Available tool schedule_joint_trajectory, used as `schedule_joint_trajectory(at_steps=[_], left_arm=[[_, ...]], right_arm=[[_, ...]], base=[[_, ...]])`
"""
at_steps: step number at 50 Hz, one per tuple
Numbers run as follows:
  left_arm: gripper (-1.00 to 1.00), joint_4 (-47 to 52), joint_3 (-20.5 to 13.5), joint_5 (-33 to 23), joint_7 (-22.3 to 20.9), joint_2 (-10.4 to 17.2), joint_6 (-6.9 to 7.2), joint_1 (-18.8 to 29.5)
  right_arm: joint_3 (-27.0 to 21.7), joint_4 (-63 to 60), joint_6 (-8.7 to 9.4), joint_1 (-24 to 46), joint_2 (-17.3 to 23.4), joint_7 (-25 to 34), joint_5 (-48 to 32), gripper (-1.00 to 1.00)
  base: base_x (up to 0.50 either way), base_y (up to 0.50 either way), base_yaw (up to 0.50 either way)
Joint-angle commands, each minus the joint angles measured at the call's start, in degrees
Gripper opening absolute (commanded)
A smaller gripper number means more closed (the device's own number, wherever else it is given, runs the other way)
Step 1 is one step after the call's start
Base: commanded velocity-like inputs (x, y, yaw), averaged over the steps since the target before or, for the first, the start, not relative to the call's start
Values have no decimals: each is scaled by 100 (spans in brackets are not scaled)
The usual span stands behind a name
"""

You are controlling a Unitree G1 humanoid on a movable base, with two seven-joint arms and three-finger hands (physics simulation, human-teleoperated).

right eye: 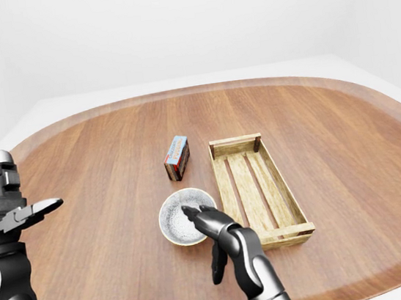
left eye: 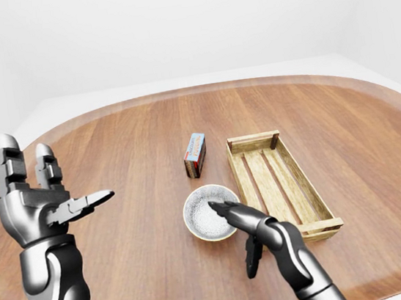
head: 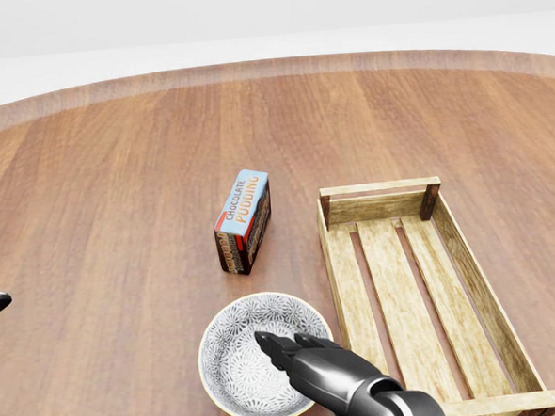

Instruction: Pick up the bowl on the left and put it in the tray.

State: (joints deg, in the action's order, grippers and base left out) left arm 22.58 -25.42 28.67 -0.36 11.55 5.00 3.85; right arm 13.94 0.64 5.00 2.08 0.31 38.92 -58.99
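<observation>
Both the left hand (left eye: 32, 210) and right hand (left eye: 248, 221) have glossy dark-grey metallic shells. Each carries three segmented fingers (left eye: 9, 157) with black joints. The forearms (left eye: 52, 288) are rounded grey cylinders.

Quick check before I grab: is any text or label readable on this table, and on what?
"CHOCOLATE PUDDING": on the blue top face of the pudding box, head view.
Print on the box's dark side: too blurred to read.
No text on the bowl or the tray.
</observation>
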Motion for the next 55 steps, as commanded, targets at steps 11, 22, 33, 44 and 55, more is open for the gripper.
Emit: schedule_joint_trajectory(at_steps=[11, 22, 33, 44, 55], left_arm=[[100, -16, 25, -21, -7, -11, 0, -1], [100, 5, 0, 7, 13, 3, 0, 7], [100, -94, 12, -2, 0, 19, 0, 44], [100, -49, 12, 17, 26, 22, 0, 34], [100, -16, -29, 61, 31, 36, 0, 34]], right_arm=[[-14, 146, 0, 331, -85, 108, -477, 100], [-65, 286, 0, 424, -146, 108, -550, 100], [-102, 434, 0, 624, -199, 108, -649, 100], [-49, 599, 0, 703, -274, 108, -773, 100], [-111, 927, 0, 868, -336, 108, -681, 100]], base=[[0, 0, 0], [0, 0, 0], [0, 0, 0], [0, 0, 0], [0, 0, 0]])
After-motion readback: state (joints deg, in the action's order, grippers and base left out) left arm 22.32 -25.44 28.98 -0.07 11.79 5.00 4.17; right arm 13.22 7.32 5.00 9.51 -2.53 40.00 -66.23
